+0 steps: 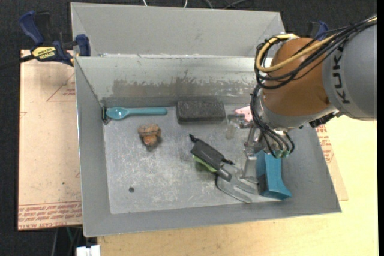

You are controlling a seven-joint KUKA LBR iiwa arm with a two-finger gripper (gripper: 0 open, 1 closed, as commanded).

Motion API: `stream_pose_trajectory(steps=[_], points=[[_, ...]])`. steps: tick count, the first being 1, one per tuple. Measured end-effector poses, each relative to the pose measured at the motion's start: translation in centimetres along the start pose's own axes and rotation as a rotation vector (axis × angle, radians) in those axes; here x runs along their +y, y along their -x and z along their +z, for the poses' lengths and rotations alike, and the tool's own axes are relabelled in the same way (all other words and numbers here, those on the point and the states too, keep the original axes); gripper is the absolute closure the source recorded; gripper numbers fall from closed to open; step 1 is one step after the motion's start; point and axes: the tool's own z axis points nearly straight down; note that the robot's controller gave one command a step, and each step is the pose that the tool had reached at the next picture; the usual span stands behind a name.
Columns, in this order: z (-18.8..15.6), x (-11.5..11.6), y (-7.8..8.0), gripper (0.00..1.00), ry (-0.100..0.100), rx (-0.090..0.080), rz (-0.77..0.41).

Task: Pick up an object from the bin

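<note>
Camera view: the gripper (252, 160) is seen lowered into the lower right of the grey bin (156, 183). It is set between a black-and-green tool (209, 157) and a blue block (273, 180), just above the tool's grey pronged head. Whether it is open or closed cannot be told. A teal spoon (135, 111), a dark block (201, 110) and a brown lump (149, 134) are spread farther left.

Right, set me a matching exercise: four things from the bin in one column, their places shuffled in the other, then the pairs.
1. teal plastic spoon
2. dark grey rectangular block
3. small brown lumpy object
4. black-and-green tool

A. middle of the floor, nearest the end effector
B. back left corner
C. against the back wall, middle
D. open floor, left half

Pairs: 1-B, 2-C, 3-D, 4-A
</note>
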Motion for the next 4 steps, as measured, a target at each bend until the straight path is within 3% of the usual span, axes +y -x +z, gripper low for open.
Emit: stream_pose_trajectory(steps=[1,2,3,4], points=[[-0.4,0.0,0.2,0.00,0.000,-0.008,-0.001],[4.4,3.2,-2.5,0.00,0.001,-0.010,0.119],[7.8,3.7,-2.3,0.00,0.003,-0.015,0.312],[8.9,2.4,-4.5,1.00,0.003,-0.005,0.128]])
